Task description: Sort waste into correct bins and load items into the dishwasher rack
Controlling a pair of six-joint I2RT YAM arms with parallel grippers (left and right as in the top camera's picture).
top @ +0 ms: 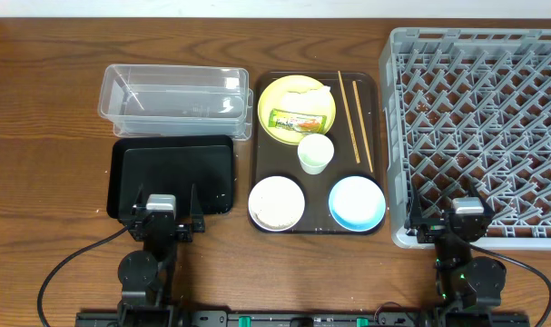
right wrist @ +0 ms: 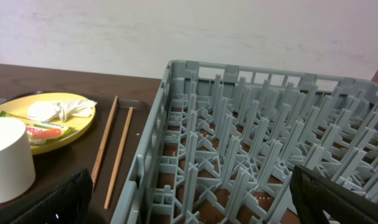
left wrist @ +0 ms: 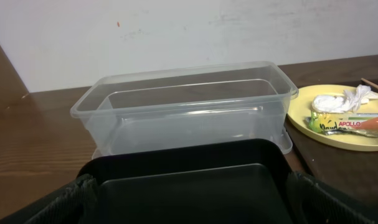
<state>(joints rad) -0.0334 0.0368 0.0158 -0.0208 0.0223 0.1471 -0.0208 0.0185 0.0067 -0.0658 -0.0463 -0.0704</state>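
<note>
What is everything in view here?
table: one, brown, underneath
clear tub: one, transparent, far left
black tray: one, black, near left
serving tray: one, dark brown, centre
plate: one, yellow, serving tray's far end
wrapper: one, green-yellow, on plate
napkin: one, white, on plate
cup: one, white, mid-tray
white bowl: one, white, tray near-left
blue bowl: one, light blue, tray near-right
chopsticks: two, wooden, tray right
rack: one, grey, right
left gripper: one, black, at black tray
right gripper: one, black, at rack

Printed wrapper (top: 297, 119) and napkin (top: 310, 88) on yellow plate (top: 270, 96), chopsticks (top: 348, 116) alongside
</note>
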